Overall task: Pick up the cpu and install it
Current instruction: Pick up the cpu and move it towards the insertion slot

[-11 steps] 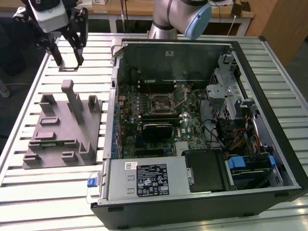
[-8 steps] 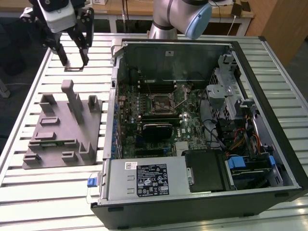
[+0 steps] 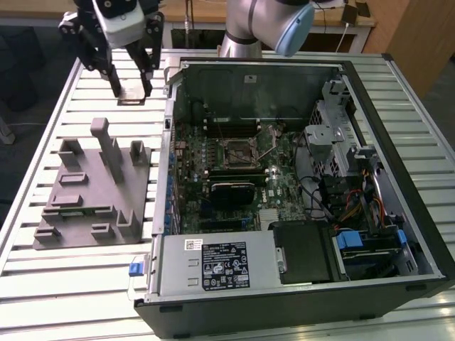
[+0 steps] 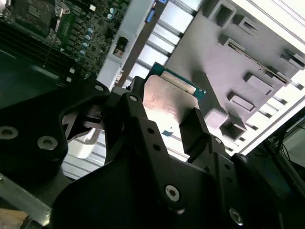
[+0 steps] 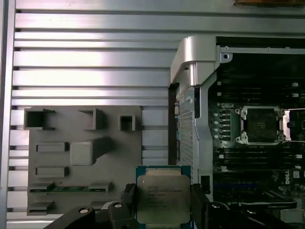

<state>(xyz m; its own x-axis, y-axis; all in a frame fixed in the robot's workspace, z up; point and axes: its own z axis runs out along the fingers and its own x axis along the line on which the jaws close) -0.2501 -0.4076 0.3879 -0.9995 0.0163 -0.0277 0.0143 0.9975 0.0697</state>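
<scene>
The cpu point(image 5: 163, 200) is pinched by its two opposite edges between the gripper's point(image 5: 163, 204) black fingers point(image 5: 128, 196), with its pale metal top facing the first wrist view and a green border showing round it. In the second wrist view the cpu point(image 4: 169, 98) sits the same way, with a finger point(image 4: 195, 126) against each side and its top catching the light. In the exterior view the cpu point(image 3: 132, 100) is a small pale plate with a dark edge at the tips of the gripper point(image 3: 131, 91), at the far end of the table point(image 3: 85, 284) on the exterior view's left. It seems to hang well above the slats, though that gap is hard to judge.

Nearer than the gripper, also on the exterior view's left, the grey fixture point(image 3: 92, 188) lies flat on the table with its blocks and slots upward. To the exterior view's right of both stands the open case point(image 3: 284, 298), with its green board facing up. The socket point(image 3: 238, 151) lies in the far half of that board with its metal frame round it, well apart from the cpu. In the first wrist view the socket point(image 5: 261, 125) looks bare inside. The arm point(image 3: 249, 21) rises beyond the far wall of the case.
</scene>
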